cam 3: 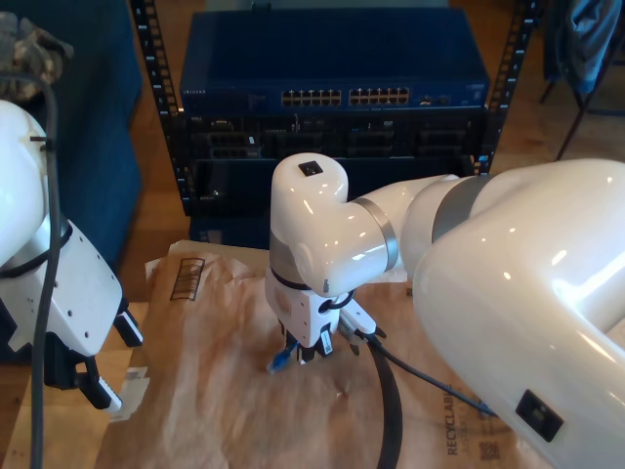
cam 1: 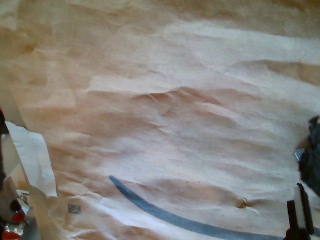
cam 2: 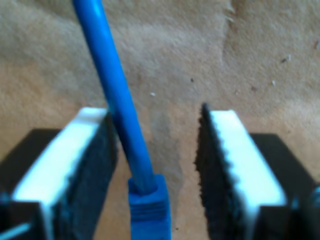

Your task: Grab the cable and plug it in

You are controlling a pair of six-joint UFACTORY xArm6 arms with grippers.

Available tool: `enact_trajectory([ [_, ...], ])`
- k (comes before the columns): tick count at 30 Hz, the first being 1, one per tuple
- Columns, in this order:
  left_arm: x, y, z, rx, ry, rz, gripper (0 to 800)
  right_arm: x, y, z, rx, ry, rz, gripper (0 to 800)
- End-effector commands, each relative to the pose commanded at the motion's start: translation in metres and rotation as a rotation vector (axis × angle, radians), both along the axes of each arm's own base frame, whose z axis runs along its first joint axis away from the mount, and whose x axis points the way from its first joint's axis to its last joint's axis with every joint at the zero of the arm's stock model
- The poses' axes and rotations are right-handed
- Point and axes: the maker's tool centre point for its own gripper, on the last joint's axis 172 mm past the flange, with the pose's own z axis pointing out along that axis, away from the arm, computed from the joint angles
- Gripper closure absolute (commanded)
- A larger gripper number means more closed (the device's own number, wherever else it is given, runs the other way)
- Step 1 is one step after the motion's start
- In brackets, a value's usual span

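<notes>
The cable [cam 2: 117, 95] is bright blue and runs between the two white-backed, black-padded fingers of my second gripper [cam 2: 155, 130], which is open. The cable lies close to one pad [cam 2: 102, 160]. Its blue plug boot [cam 2: 150, 205] sits deep between the jaws. In the exterior view my second gripper [cam 3: 308, 347] points down at the brown paper in the middle, with the cable's end [cam 3: 281, 360] poking out beside it. My first gripper [cam 3: 109, 360] hangs open over the paper at the exterior view's left. One of its fingers [cam 1: 299, 207] shows above bare paper.
A blue network switch [cam 3: 332, 98] with rows of ports sits in a rack behind the wrinkled brown paper [cam 3: 215, 410]. A thick black arm cable [cam 3: 391, 410] loops over the paper. White tape [cam 1: 32, 155] holds the paper's edge. A dark arc [cam 1: 165, 215] is printed on the paper.
</notes>
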Motion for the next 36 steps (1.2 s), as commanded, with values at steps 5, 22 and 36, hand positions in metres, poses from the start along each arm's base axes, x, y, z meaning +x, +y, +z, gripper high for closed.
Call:
enact_trajectory([
  [5,0.000,0.000,0.001,0.000,-0.002,0.000,0,0.000,0.000,0.000,0.001,0.001,-0.001,655],
  [22,0.005,-0.015,0.009,-0.052,-0.021,0.019,0,0.014,-0.016,0.069,0.042,-0.038,-0.210,796],
  [36,0.032,-0.077,0.042,-0.273,-0.084,0.086,0,-0.010,-0.082,0.178,0.253,0.104,-0.513,793],
])
